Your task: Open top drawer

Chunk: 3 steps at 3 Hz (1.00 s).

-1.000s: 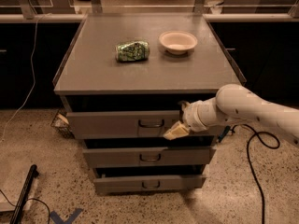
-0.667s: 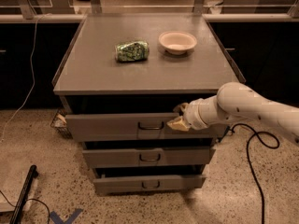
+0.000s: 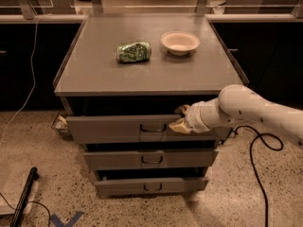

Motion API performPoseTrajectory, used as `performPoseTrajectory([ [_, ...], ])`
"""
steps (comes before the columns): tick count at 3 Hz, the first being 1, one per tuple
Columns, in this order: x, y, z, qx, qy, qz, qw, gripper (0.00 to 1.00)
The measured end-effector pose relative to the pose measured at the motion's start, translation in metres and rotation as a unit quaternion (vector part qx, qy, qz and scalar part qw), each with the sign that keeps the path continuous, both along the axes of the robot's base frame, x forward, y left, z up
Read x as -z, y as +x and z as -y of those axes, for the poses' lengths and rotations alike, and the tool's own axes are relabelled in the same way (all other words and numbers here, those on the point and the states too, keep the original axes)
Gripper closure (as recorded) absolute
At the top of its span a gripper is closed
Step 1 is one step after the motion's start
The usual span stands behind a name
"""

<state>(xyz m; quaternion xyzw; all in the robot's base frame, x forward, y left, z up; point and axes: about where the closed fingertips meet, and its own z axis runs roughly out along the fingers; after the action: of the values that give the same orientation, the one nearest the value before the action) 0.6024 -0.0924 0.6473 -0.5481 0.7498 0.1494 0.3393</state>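
The top drawer (image 3: 113,128) is the widest grey drawer front of the cabinet, with a small dark loop handle (image 3: 152,127) at its centre. It stands pulled out a little, with a dark gap under the cabinet top. My gripper (image 3: 179,119) is at the drawer front's upper edge, just right of the handle, on the end of the white arm (image 3: 251,109) that reaches in from the right. The inside of the drawer is hidden.
A green crumpled packet (image 3: 134,51) and a white bowl (image 3: 180,42) sit on the cabinet top (image 3: 94,70). The middle drawer (image 3: 118,160) and bottom drawer (image 3: 123,187) are also slightly out. A black cable (image 3: 263,174) lies on the floor at right, a dark rod (image 3: 24,197) at left.
My gripper has closed at the top drawer front's upper edge. The drawer has not visibly moved.
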Motion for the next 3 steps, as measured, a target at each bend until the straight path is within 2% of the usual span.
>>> performPoseTrajectory([
  [3, -0.0171, 0.0000, 0.0010, 0.000, 0.000, 0.000, 1.0000, 1.00],
])
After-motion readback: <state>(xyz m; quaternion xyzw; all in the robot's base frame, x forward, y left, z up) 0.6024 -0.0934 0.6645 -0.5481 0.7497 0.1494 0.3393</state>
